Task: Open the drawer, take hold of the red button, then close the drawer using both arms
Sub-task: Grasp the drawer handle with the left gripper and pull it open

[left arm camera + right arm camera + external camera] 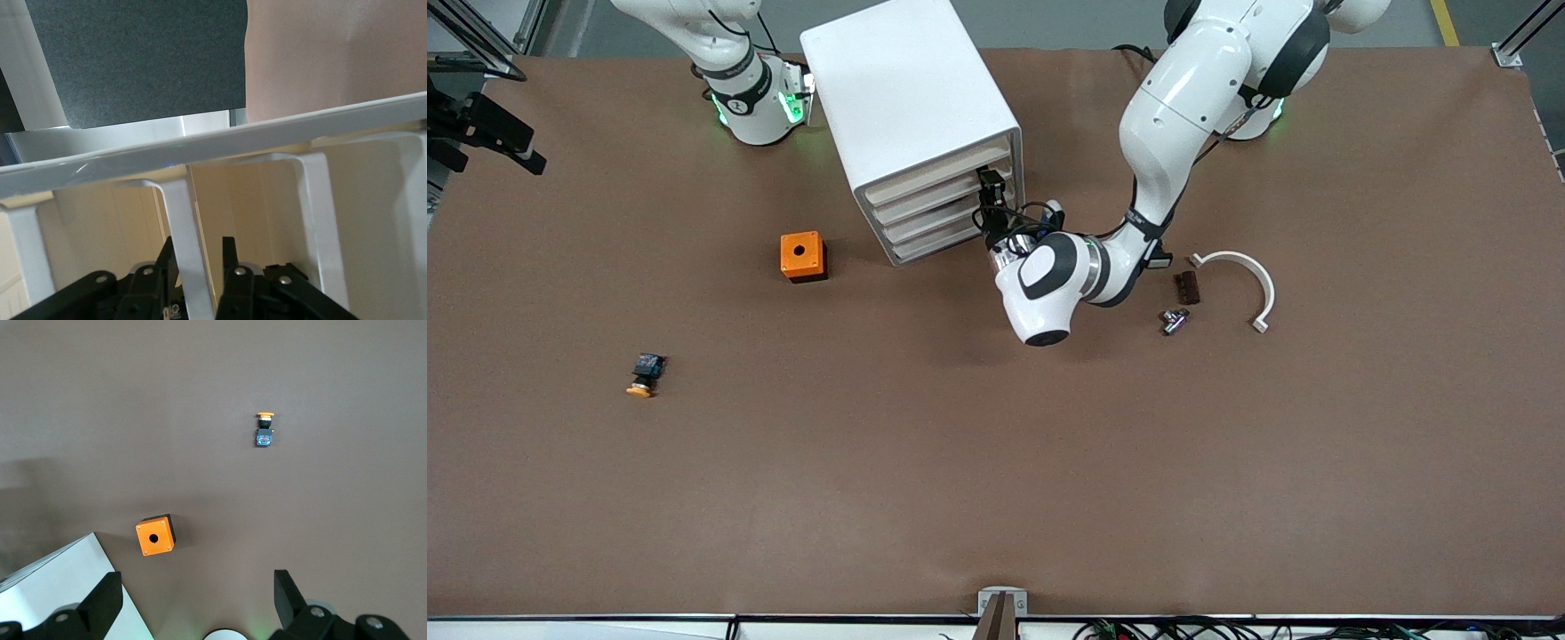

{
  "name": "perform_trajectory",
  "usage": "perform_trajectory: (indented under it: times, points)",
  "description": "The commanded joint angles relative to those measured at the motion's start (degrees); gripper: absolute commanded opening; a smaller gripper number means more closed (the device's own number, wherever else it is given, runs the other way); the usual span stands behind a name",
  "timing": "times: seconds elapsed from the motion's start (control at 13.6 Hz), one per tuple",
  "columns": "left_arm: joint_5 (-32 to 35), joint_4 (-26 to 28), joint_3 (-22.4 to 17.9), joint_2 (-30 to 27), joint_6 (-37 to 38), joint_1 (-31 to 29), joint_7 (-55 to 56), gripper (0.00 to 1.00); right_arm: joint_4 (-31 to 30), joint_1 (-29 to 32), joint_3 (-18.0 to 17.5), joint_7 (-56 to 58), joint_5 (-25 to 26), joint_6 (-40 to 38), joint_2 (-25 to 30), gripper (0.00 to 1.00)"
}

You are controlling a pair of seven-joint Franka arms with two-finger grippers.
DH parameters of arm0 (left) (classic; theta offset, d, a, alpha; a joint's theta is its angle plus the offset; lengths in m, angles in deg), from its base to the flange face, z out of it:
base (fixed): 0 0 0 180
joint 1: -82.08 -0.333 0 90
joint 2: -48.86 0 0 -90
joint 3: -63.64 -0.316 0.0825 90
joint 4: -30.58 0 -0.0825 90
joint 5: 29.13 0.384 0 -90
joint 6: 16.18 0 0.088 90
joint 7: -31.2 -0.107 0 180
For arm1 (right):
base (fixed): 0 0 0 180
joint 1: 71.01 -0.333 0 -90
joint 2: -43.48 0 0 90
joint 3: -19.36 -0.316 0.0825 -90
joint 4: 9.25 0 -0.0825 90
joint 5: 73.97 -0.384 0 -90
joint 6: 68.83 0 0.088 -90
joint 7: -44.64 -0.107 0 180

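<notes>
The white cabinet (pixel 911 98) stands near the arms' bases, its four drawers all shut. My left gripper (pixel 992 191) is at the drawer fronts, level with the second drawer from the top (pixel 938 193). In the left wrist view the gripper (pixel 200 248) is open with its fingers (pixel 231 267) straddling a white upright handle bar (pixel 183 220); one finger touches the bar and a gap shows at the other. My right gripper (pixel 197 603) is open and empty, high over the table by the right arm's base. The red button is hidden.
An orange box with a hole (pixel 802 256) sits beside the cabinet. An orange-yellow capped button (pixel 645 374) lies toward the right arm's end, nearer the camera. A white curved clip (pixel 1240 276), a brown block (pixel 1186 287) and a small metal part (pixel 1174 320) lie beside the left arm.
</notes>
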Motion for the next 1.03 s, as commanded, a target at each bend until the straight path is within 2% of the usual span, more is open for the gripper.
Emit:
perform_trajectory:
  times: [0.0,0.07,0.22,0.59,0.95]
  points:
    - [-0.4,-0.2,-0.04,0.2,0.35,0.41,0.99,0.18,-0.83,-0.64,0.12,0.34,0.17,-0.24,0.97,1.0]
    - [-0.4,-0.2,-0.04,0.2,0.52,0.5,1.08,0.11,-0.83,-0.64,0.03,0.34,0.08,-0.24,0.97,1.0]
    - [-0.4,-0.29,-0.13,0.2,0.53,0.24,1.08,0.05,-0.83,-0.55,0.12,0.34,0.08,-0.33,0.97,1.0]
    - [-1.1,-0.38,-0.48,0.46,0.44,-1.78,1.17,0.05,-0.75,-0.55,0.12,0.34,0.08,-0.24,0.97,1.0]
    - [-2.51,-0.55,-0.66,0.46,0.26,-6.52,1.34,0.06,-0.74,-0.73,0.03,0.34,-0.01,-0.15,0.88,1.0]
